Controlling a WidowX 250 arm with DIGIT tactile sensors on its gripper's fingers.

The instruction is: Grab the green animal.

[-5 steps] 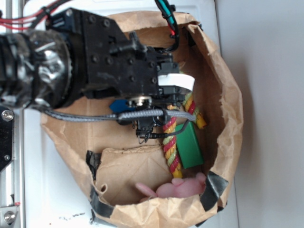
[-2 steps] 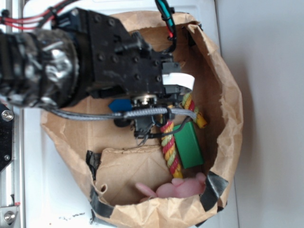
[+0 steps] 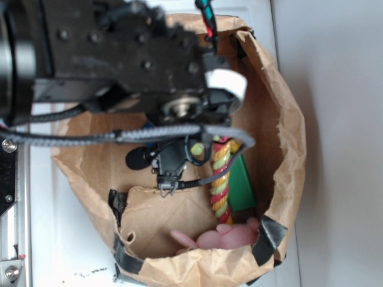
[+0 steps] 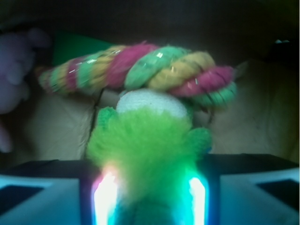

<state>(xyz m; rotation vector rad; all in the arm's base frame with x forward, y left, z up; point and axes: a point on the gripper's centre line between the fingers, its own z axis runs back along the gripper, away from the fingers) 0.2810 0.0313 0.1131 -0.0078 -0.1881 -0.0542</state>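
The green animal [image 4: 149, 145], a fuzzy lime plush with a white patch and stubby limbs, fills the gap between my gripper's [image 4: 150, 187] two glowing fingers [image 4: 105, 197], which are shut on it. In the exterior view only a small lime bit of the green animal [image 3: 197, 148] shows under the black wrist, with the gripper [image 3: 189, 154] over the inside of the paper bag [image 3: 290, 137]. Most of the toy is hidden by the arm there.
A red-yellow-green twisted rope [image 3: 220, 176] [image 4: 140, 70] lies right beyond the toy. A flat dark-green block [image 3: 242, 185] [image 4: 70, 44] sits next to it. A pink plush [image 3: 230, 236] [image 4: 14, 70] rests against the bag's near wall. Bag walls surround everything.
The arm has risen toward the camera and looks larger. The lime toy now shows under the wrist. The rope has shifted and straightened. Only a small bit of the blue piece under the arm still shows.
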